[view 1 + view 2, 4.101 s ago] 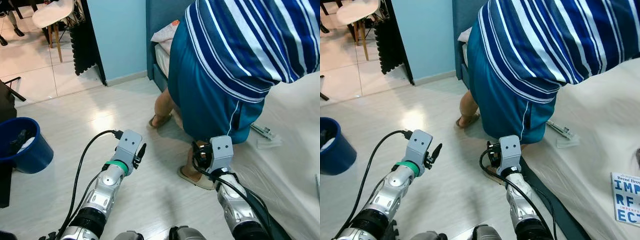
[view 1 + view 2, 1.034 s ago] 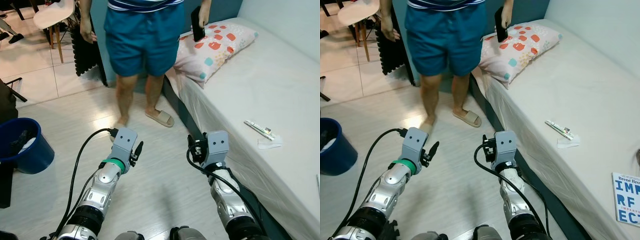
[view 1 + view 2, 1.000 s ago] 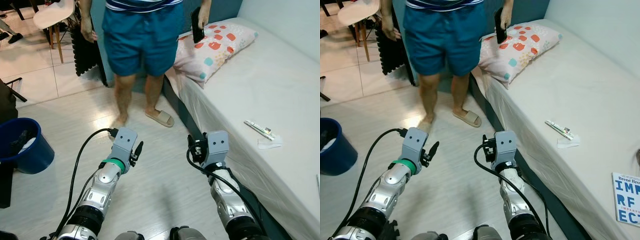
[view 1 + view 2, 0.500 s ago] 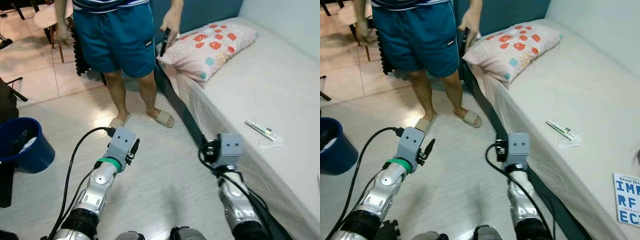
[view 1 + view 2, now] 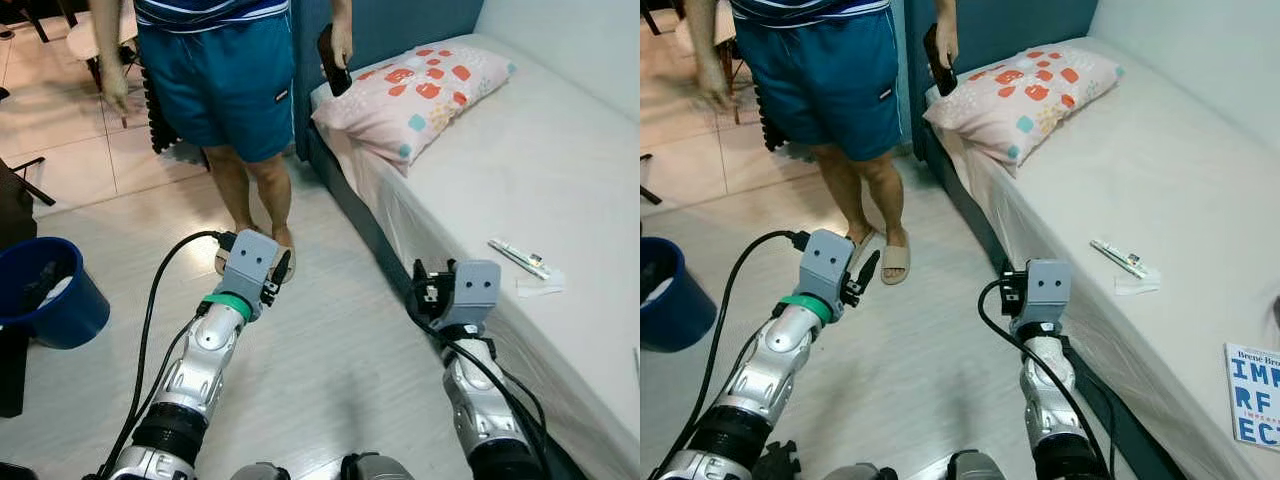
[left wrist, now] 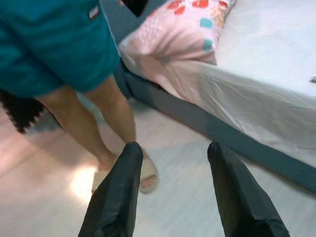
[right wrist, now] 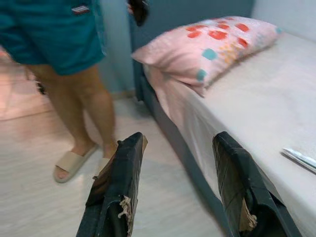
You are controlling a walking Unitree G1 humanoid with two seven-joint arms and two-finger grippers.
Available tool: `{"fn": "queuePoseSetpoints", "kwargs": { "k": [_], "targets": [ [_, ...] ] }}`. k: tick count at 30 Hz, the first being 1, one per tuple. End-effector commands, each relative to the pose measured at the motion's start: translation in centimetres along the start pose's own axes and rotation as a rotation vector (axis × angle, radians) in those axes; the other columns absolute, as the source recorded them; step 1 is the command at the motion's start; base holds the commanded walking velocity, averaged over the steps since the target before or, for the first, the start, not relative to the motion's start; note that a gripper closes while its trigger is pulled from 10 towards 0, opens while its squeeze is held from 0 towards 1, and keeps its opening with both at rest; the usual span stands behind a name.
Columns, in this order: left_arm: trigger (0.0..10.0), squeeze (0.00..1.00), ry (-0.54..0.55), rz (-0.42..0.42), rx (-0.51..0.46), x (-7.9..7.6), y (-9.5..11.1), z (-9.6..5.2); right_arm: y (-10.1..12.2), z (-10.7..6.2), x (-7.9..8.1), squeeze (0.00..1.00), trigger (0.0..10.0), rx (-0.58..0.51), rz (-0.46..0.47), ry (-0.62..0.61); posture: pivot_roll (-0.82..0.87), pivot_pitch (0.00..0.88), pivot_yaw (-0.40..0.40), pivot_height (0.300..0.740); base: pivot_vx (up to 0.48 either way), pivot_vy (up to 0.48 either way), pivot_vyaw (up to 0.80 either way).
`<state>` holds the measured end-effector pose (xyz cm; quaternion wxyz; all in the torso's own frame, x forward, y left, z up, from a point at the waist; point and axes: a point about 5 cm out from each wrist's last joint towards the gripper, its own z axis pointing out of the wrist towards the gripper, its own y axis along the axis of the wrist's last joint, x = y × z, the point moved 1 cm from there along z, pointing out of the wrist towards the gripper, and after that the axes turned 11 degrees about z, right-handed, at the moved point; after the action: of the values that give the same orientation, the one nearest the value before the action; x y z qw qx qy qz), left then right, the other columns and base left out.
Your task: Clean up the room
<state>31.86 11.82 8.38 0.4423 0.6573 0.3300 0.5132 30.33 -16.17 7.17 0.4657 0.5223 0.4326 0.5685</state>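
My left gripper (image 5: 281, 268) hangs open over the pale floor, nothing between its fingers (image 6: 116, 197). Close to the bed's side, my right gripper (image 5: 426, 291) is also open and holds nothing; its fingers (image 7: 118, 192) frame the floor and bed edge. On the white bed sheet (image 5: 560, 170) lie a thin white tube (image 5: 520, 258), a small white wrapper (image 5: 541, 286) beside it, and a blue-lettered book (image 5: 1252, 405) at the far right. A pink pillow (image 5: 415, 90) with coloured spots rests at the bed's head.
A person in blue shorts (image 5: 225, 80) stands by the bed's head in slippers, holding a dark object (image 5: 331, 60) near the pillow. A blue bucket (image 5: 45, 295) with things inside stands at the left. A white chair (image 5: 85, 30) is in the tiled room beyond.
The person, earlier bent over the bed, has straightened and stepped toward its head. My right arm has shifted closer to the bed; the left arm has risen slightly.
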Motion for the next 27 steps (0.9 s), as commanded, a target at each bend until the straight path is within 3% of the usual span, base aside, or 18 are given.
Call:
{"fn": "queuePoseSetpoints", "kwargs": {
  "k": [1, 7, 8, 11, 27],
  "targets": [
    [10.0, 0.0, -0.013, -0.033, 0.042, 0.0, -0.9, -0.5, -0.4, -0.3, 0.1, 0.0, 10.0, 0.025, 0.037, -0.009, -0.06, 0.016, 0.051, 0.74, 0.0, 0.0, 0.0],
    [10.0, 0.0, -0.016, -0.027, 0.05, 0.0, -1.0, -0.7, -0.3, -0.3, 0.2, 0.0, 10.0, 0.025, 0.053, -0.008, -0.06, 0.015, 0.052, 0.74, 0.0, 0.0, 0.0],
    [10.0, 0.0, -0.003, -0.03, 0.071, 0.1, -0.9, -0.3, -0.3, -0.1, 0.5, 0.0, 10.0, 0.029, 0.103, -0.002, -0.06, 0.014, 0.049, 0.74, 0.0, 0.0, 0.0],
    [10.0, 0.0, 0.0, -0.04, 0.068, 0.2, -0.6, 0.0, -0.1, 0.1, 0.7, 0.0, 10.0, 0.027, 0.133, -0.007, -0.06, 0.013, 0.049, 0.74, 0.0, 0.0, 0.0],
    [10.0, 0.0, 0.031, 0.013, 0.022, 0.3, 0.3, 0.2, 0.1, 0.3, 1.9, 0.0, 10.0, 0.033, 0.09, 0.077, -0.06, 0.012, 0.038, 0.74, 0.0, 0.0, 0.0]
  ]
}}
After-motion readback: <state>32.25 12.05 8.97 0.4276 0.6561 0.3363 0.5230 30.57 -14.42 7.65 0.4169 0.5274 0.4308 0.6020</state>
